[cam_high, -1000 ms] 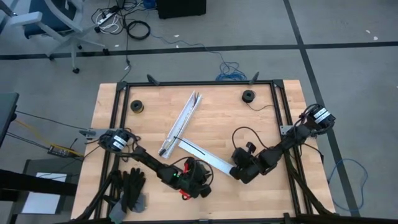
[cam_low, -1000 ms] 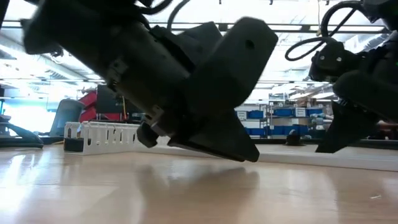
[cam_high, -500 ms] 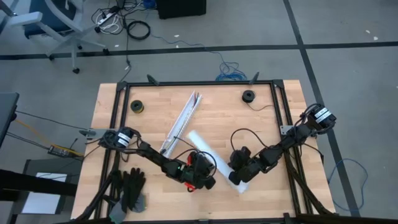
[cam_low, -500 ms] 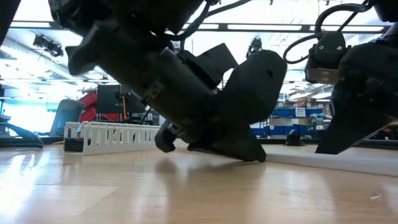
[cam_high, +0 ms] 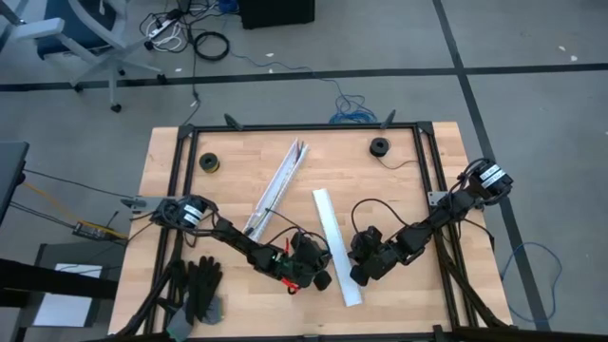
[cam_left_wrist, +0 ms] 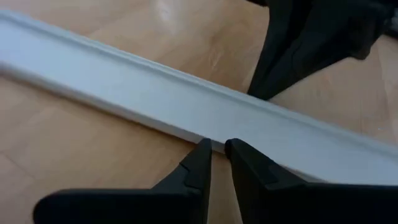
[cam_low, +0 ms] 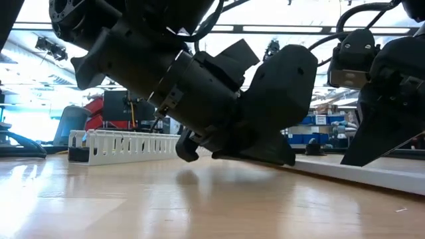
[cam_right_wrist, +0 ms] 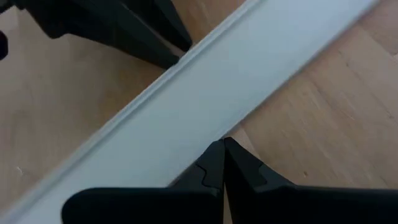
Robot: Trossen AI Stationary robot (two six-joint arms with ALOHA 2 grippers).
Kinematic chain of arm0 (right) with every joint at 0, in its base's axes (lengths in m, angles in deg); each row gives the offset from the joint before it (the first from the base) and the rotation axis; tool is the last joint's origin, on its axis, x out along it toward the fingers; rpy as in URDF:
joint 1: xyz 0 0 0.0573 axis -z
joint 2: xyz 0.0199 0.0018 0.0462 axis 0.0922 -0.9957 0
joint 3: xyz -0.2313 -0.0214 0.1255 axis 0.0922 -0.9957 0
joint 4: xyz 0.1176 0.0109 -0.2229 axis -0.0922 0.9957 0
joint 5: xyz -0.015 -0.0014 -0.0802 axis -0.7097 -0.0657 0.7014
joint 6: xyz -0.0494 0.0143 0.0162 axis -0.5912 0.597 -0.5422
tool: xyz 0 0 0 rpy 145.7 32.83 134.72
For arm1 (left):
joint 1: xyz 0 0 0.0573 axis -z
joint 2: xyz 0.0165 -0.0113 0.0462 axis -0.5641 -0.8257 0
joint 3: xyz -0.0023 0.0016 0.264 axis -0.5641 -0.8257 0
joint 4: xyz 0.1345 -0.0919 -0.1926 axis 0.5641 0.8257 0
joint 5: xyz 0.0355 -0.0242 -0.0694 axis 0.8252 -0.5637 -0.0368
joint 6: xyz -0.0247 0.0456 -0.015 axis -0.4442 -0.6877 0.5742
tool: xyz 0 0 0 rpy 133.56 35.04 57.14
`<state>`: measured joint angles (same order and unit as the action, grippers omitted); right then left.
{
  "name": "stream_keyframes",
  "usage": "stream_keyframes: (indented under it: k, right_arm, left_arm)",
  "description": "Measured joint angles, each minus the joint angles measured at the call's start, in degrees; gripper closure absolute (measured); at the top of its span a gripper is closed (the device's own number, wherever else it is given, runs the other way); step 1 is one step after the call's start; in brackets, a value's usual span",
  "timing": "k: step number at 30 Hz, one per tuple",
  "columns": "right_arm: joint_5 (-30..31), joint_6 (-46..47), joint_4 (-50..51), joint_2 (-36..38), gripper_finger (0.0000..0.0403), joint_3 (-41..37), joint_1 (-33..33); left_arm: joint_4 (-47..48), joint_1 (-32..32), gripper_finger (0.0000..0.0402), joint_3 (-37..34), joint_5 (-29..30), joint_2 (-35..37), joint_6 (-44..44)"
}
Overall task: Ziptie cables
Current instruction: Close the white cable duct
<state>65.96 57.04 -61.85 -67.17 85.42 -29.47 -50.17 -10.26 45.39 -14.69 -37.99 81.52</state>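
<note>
A long white flat strip [cam_high: 337,249] lies on the wooden table, running nearly from far to near. My left gripper [cam_high: 321,275] stands low at the strip's left side, shut but for a narrow slit. My right gripper [cam_high: 357,274] stands at its right side, shut. The two face each other across the strip's near half. The white slotted channel [cam_high: 277,188] lies farther left and slants away. The cables show as thin lines along it, down to its near end. My left gripper has its fingertips [cam_left_wrist: 200,157] against the strip's left long edge [cam_left_wrist: 186,134], slanting down from the table's left. Nothing lies between the fingers. The strip lies flat on the table. My right gripper sets its shut fingertips [cam_right_wrist: 219,155] against the strip's right long edge [cam_right_wrist: 242,118], slanting down from the table's right.
Two small dark spools [cam_high: 210,162] [cam_high: 380,146] sit near the far edge. A pair of black gloves [cam_high: 199,288] lies at the near left corner. Black frame rails [cam_high: 429,190] run along the table's sides.
The white strip has turned flat on the table, from a slant across it to nearly far-to-near. Its far end swung right and its near end toward the near edge. My left gripper has moved toward the table's right, staying low at the strip.
</note>
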Motion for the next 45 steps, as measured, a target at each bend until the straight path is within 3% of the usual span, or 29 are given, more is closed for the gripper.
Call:
stream_keyframes:
  k: [9,12,15,20,27,34,38,40,42,45]
  right_arm:
    - [-0.51,-0.83,-2.31,-0.59,0.0402,0.00,-0.02]
    - [0.36,-2.22,-8.12,-3.45,0.0403,0.27,0.11]
    - [1.88,-3.21,-14.66,-7.88,0.0403,0.31,0.29]
    - [9.01,-3.05,-19.66,-11.25,0.0403,0.42,-1.93]
    - [13.03,-4.10,-14.20,-5.83,0.0403,0.13,-6.18]
    - [20.38,-1.79,2.65,2.38,0.0402,0.15,-7.57]
    - [19.78,-1.66,12.78,5.76,0.0402,0.15,-4.58]
    - [16.53,-1.61,16.32,5.88,0.0402,0.15,-1.84]
    - [13.16,-2.19,18.54,5.28,0.0402,0.15,0.91]
    - [13.29,-4.38,19.28,4.59,0.0402,0.15,3.28]
  left_arm:
    - [-4.97,-0.68,0.0362,0.10,2.06,0.10,-1.18]
    - [-10.05,-1.09,0.0362,0.53,-1.14,0.28,-4.25]
    - [-12.58,-1.18,0.0362,0.37,-5.44,0.11,-7.41]
    - [-12.67,-1.22,0.0362,0.36,-5.37,0.15,-7.44]
    - [-12.74,0.04,0.0362,0.31,-5.01,1.11,-10.57]
    - [-12.09,0.32,0.0362,0.28,-4.90,1.95,-8.92]
    - [-6.21,0.33,0.0362,0.26,-4.60,1.95,-3.70]
    - [-3.20,0.30,0.0362,0.22,-4.33,1.92,-0.01]
    - [-1.04,0.10,0.0362,0.22,-4.05,1.92,3.12]
    - [0.44,-0.09,0.0362,0.22,-3.91,1.86,4.93]
